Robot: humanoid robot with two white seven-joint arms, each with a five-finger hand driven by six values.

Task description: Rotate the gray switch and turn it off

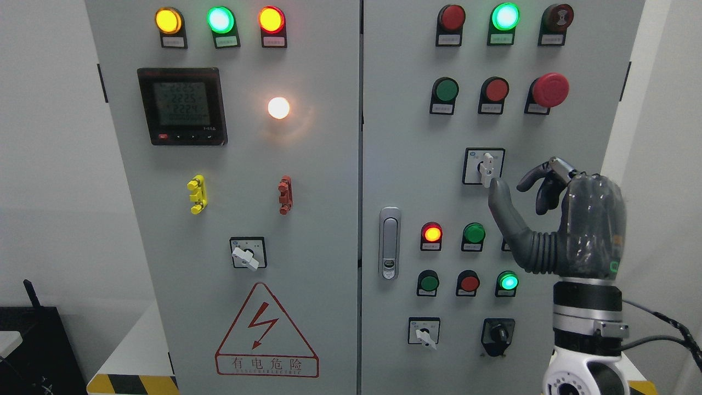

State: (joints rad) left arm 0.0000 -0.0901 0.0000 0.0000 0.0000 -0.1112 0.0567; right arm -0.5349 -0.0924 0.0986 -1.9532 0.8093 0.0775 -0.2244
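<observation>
The gray rotary switch (pixel 486 167) sits on a black-framed white plate (pixel 470 156) on the cabinet's right door, its pale handle standing upright. My right hand (pixel 510 185) is raised just right of and below it. The thumb tip (pixel 498 187) reaches the lower end of the handle, touching or nearly touching it. The other fingers (pixel 548 186) are loosely curled and stay apart from the switch, right of it. The hand holds nothing. My left arm is out of view.
Lit and unlit push buttons surround the switch, with a red mushroom stop button (pixel 550 89) above it. Other rotary switches (pixel 245 257) (pixel 425 334) and a black knob (pixel 498 332) sit lower down. A door latch (pixel 389 242) lies left of my hand.
</observation>
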